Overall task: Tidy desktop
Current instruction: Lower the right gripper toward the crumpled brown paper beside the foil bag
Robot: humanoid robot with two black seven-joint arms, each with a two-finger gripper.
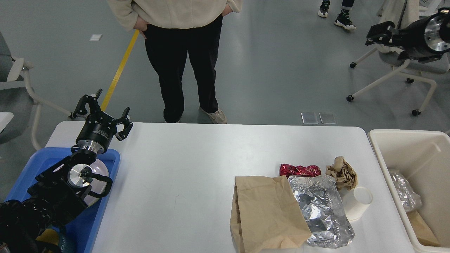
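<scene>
The white desktop [182, 175] holds litter at its right front: a flat brown paper bag [269, 212], a crumpled foil tray [321, 209], a red crushed wrapper [300, 170], a ball of brown paper [342, 173] and a white paper cup [357, 203] on its side. My left gripper [103, 113] is open and empty above the table's far left corner, far from the litter. My right gripper [378, 33] is raised high at the top right, off the table; it is dark and side-on, so its fingers cannot be told apart.
A cream bin [404, 135] stands right of the table with foil [406, 195] and brown paper inside. A blue tray [109, 158] with a white dish lies under my left arm. A person [186, 52] stands at the far edge. Wheeled chairs stand at both sides.
</scene>
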